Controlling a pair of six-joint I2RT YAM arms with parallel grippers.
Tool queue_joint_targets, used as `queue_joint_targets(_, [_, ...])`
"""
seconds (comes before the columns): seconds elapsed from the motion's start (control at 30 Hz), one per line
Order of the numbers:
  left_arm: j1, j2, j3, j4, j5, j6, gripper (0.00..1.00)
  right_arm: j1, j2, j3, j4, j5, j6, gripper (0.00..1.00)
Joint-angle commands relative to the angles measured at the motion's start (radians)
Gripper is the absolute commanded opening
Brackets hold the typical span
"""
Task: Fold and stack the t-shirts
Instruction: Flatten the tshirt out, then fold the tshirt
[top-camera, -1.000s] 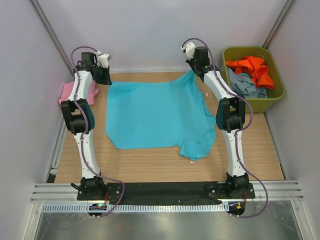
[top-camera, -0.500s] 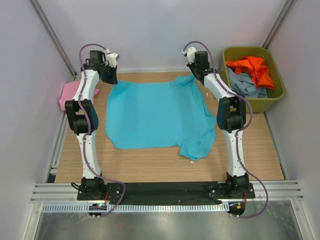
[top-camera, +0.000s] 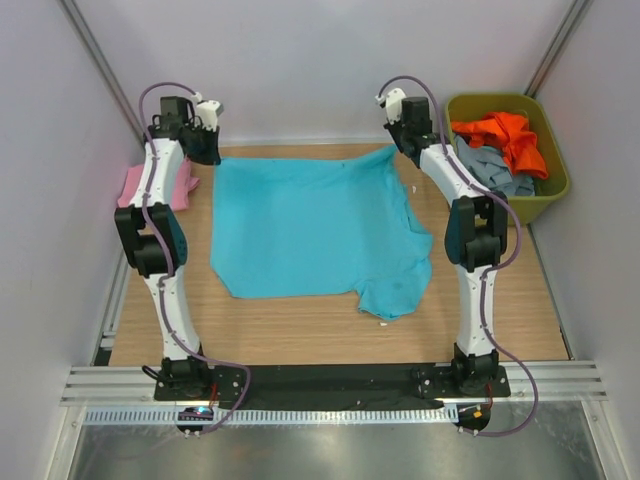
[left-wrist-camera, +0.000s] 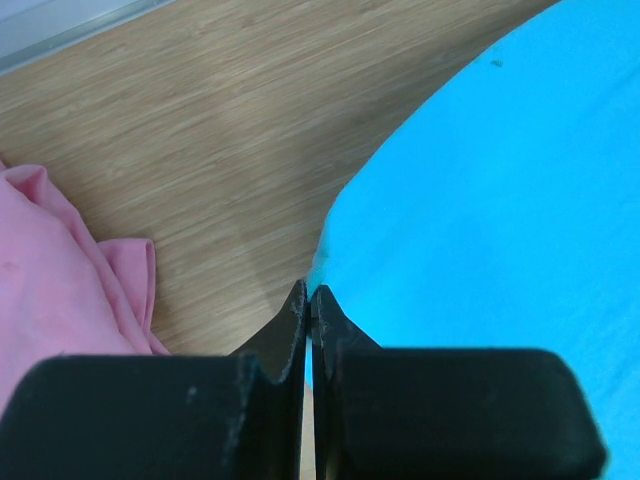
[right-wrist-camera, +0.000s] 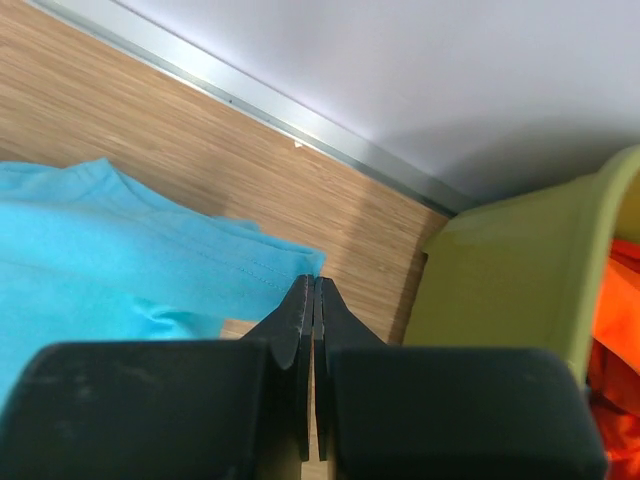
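Observation:
A large turquoise t-shirt (top-camera: 310, 225) lies spread flat on the wooden table. Its two far corners are pinched by my grippers. My left gripper (top-camera: 212, 157) is shut on the far left corner; in the left wrist view the cloth (left-wrist-camera: 500, 200) runs in between the closed tips (left-wrist-camera: 309, 293). My right gripper (top-camera: 397, 146) is shut on the far right corner, where the hem (right-wrist-camera: 150, 260) ends at the tips (right-wrist-camera: 314, 283). A pink t-shirt (top-camera: 140, 186) (left-wrist-camera: 60, 280) lies crumpled at the table's left edge. Orange (top-camera: 505, 135) and grey-blue (top-camera: 490, 170) t-shirts lie in the bin.
An olive-green plastic bin (top-camera: 556, 172) (right-wrist-camera: 510, 270) stands at the far right, close beside my right gripper. The back wall and its metal rail (right-wrist-camera: 250, 95) run just beyond both grippers. Bare wood (top-camera: 300, 325) shows between the shirt and the arm bases.
The right gripper has carried its corner to the right. The left gripper swung right and then back left with its corner. The shirt's far edge now lies stretched wider.

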Motion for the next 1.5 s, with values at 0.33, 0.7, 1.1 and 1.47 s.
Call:
queue_joint_targets(0.33, [0.041,-0.167,-0.144,0.033,-0.004,0.049,0.00,0.011,-0.250,-0.149,-0.019,-0.011,0.030,0.01])
queue_joint_targets(0.7, [0.069,-0.191,-0.202,0.016,0.026,0.057,0.00,0.039,-0.326,-0.258,-0.034,-0.014,0.030,0.01])
queue_joint_targets(1.1, [0.069,-0.251,-0.304,0.001,0.029,0.068,0.00,0.042,-0.435,-0.378,-0.083,-0.030,0.045,0.01])
queue_joint_targets(1.47, [0.067,-0.259,-0.420,0.012,0.005,0.074,0.00,0.050,-0.495,-0.488,-0.106,-0.065,0.073,0.01])
